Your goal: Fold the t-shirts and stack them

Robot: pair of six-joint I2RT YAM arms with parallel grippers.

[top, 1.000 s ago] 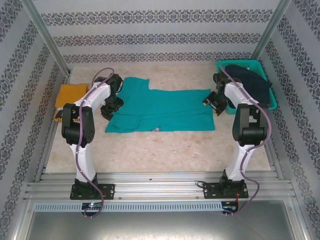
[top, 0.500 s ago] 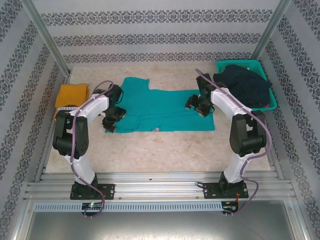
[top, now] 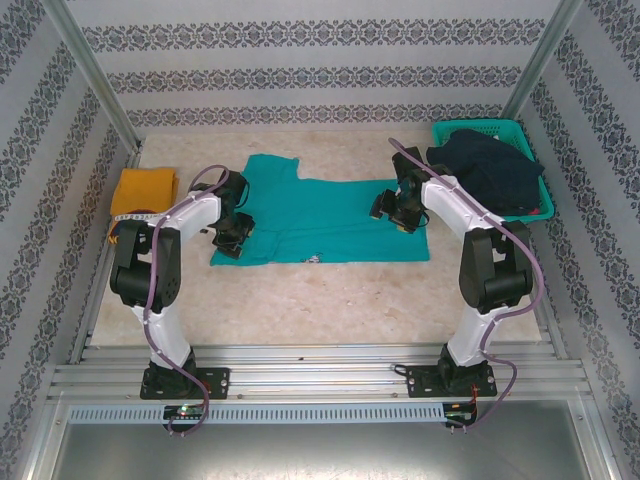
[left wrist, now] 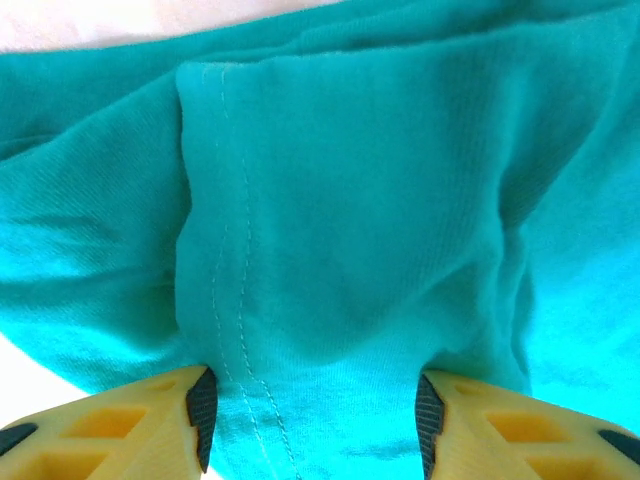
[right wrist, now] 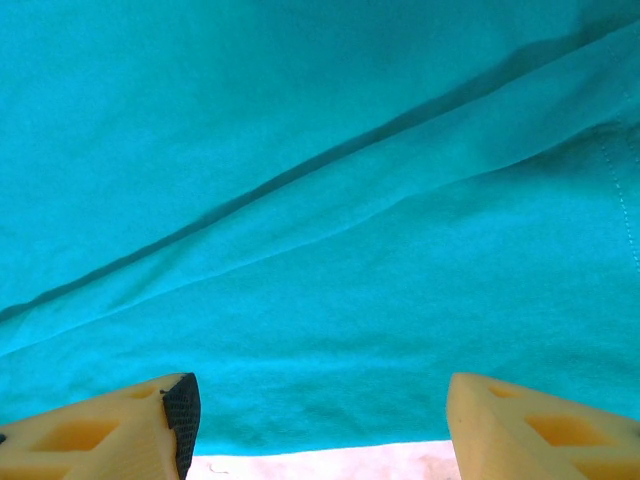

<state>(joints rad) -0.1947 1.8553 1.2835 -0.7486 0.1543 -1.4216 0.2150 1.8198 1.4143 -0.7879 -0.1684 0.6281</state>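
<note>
The teal-green t-shirt (top: 320, 215) lies spread flat in the middle of the table, one sleeve pointing to the far side. My left gripper (top: 232, 235) is low over its left edge, open; in the left wrist view a stitched fold of the teal shirt (left wrist: 330, 250) bulges between the wide-apart fingers (left wrist: 195, 415) of the left gripper (left wrist: 310, 420). My right gripper (top: 395, 212) hovers over the shirt's right part, open. In the right wrist view the right gripper (right wrist: 320, 420) straddles the teal shirt's (right wrist: 320, 200) near edge. The mustard-yellow t-shirt (top: 142, 192) lies folded at the far left.
A teal mesh basket (top: 480, 126) at the back right holds a dark navy garment (top: 490, 170). Bare beige table (top: 330, 300) stretches between the shirt and the arm bases. Patterned walls and metal posts close in the sides and back.
The right gripper swung left from the shirt's right edge onto the cloth, then held still. The left gripper shifted down and right onto the shirt's left edge.
</note>
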